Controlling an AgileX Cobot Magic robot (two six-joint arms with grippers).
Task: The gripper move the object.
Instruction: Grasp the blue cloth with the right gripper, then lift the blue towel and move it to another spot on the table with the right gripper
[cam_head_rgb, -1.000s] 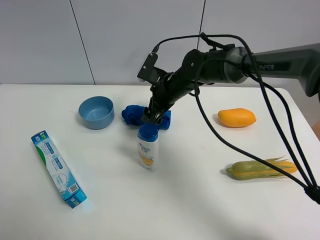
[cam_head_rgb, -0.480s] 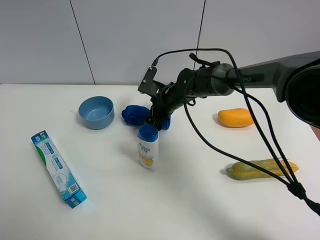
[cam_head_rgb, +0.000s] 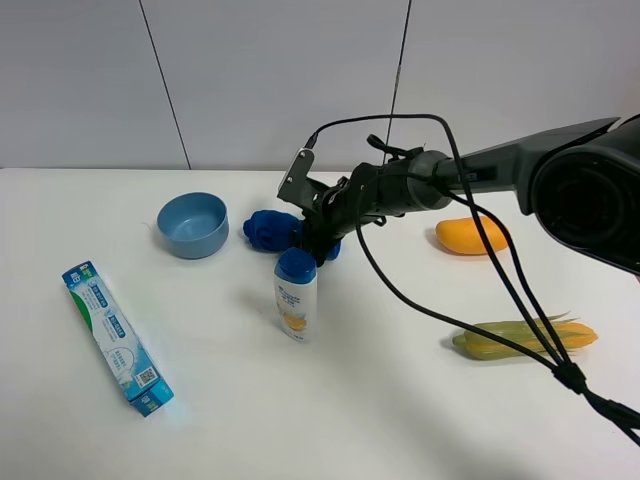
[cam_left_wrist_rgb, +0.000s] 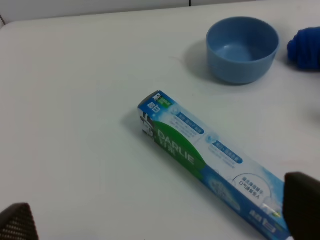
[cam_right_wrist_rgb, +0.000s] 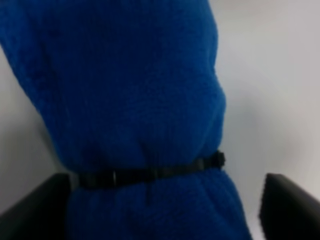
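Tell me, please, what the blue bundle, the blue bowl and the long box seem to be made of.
The blue bundle looks like soft knitted or fleecy fabric: fuzzy matte surface, cinched by a thin black band. The blue bowl seems smooth plastic, possibly ceramic: even colour, soft sheen. The long box appears glossy printed cardboard: crisp edges, printed faces.

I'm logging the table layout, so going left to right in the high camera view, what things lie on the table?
Toothpaste box, blue bowl, white bottle, mango, corn. The blue bundle overlaps the bottle, so I skip it.
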